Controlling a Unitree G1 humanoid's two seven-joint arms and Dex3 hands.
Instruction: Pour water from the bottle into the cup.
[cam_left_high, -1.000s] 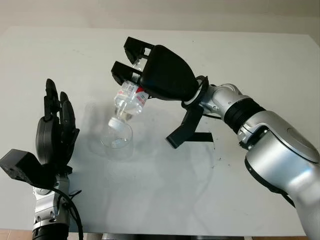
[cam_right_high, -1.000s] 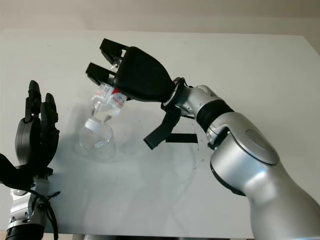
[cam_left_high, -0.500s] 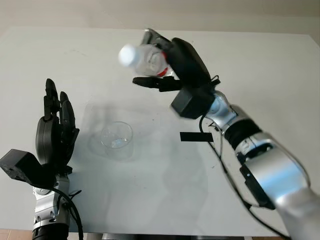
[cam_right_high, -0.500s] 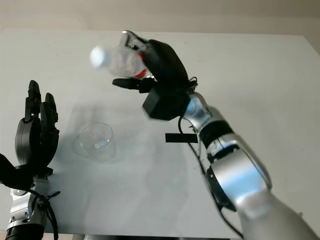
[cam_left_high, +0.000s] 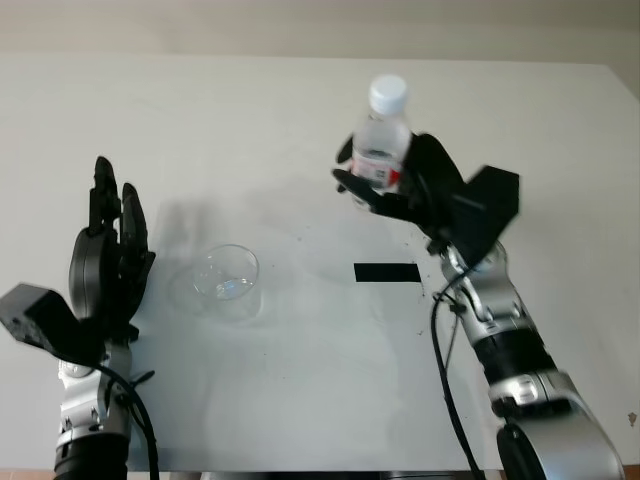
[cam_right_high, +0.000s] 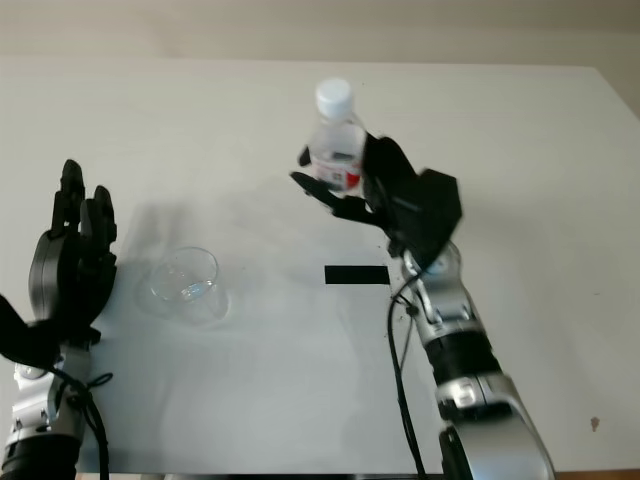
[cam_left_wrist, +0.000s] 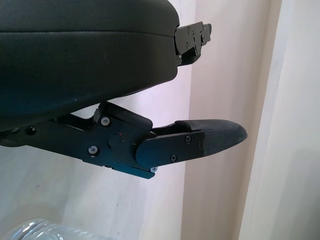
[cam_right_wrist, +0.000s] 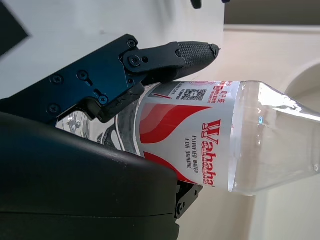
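The bottle (cam_left_high: 383, 140) stands upright with its white cap on, held in the air above the table (cam_left_high: 560, 150) by the right hand (cam_left_high: 405, 190), whose fingers (cam_right_wrist: 165, 57) are wrapped round its red label; the cup (cam_left_high: 228, 281) sits well to the left, near the open left hand (cam_left_high: 108, 265), which is raised with fingers straight. Judging by the upright bottle, the pour is not in hand, and the next move is probably to set it down. The right wrist view shows the label lettering, which the head views do not resolve.
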